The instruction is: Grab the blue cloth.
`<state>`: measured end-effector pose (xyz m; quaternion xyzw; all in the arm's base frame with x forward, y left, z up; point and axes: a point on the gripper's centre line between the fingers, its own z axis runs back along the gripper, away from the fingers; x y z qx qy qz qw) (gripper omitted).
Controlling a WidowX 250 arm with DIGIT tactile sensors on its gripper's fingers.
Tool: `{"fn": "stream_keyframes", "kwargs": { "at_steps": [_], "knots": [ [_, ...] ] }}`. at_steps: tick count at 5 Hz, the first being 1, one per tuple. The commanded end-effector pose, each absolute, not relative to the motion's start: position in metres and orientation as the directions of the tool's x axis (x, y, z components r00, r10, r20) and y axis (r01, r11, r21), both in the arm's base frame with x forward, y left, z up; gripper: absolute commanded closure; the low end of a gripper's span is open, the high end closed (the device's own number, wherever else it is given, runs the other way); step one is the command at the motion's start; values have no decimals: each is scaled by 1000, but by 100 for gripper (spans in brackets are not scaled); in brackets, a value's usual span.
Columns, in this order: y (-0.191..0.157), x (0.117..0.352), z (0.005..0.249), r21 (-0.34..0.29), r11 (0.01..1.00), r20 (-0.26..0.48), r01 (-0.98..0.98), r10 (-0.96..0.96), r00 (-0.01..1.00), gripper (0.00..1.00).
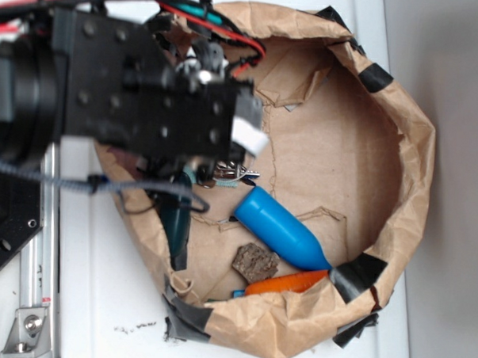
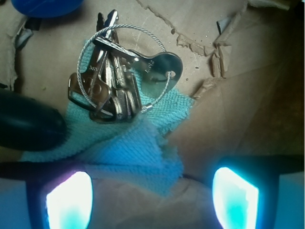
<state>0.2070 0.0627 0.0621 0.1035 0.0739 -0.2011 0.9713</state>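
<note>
The blue cloth (image 2: 136, 148) is a pale teal waffle-weave rag lying flat on the brown paper floor of the basket. A bunch of metal keys on a wire ring (image 2: 116, 76) rests on its upper part. In the wrist view my gripper (image 2: 152, 200) is open, its two glowing fingertips (image 2: 69, 200) set wide apart, with the cloth's lower corner lying between them and just ahead. In the exterior view the black arm hides the cloth almost entirely; only the keys (image 1: 237, 176) and my gripper (image 1: 203, 173) region show below the arm.
A brown paper basket with black-taped rim (image 1: 399, 154) encloses everything. Inside lie a bright blue plastic bottle (image 1: 280, 228), a dark green handled tool (image 1: 176, 224), an orange object (image 1: 290, 283) and a brown cork-like block (image 1: 255, 262). The tool's dark end (image 2: 28, 124) lies left of the cloth.
</note>
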Motion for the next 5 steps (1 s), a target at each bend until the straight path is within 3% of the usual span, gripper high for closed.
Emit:
{"fn": "stream_keyframes", "kwargs": {
  "at_steps": [1,2,3,5],
  "knots": [
    [52,198,31,-42,933,-32,358,-359,933,0],
    [41,199,14,-15,937,-60,348,-349,935,0],
    [40,199,6,12,948,-74,319,-317,946,100],
    [39,199,16,64,948,-52,311,-308,950,100]
  ]
}}
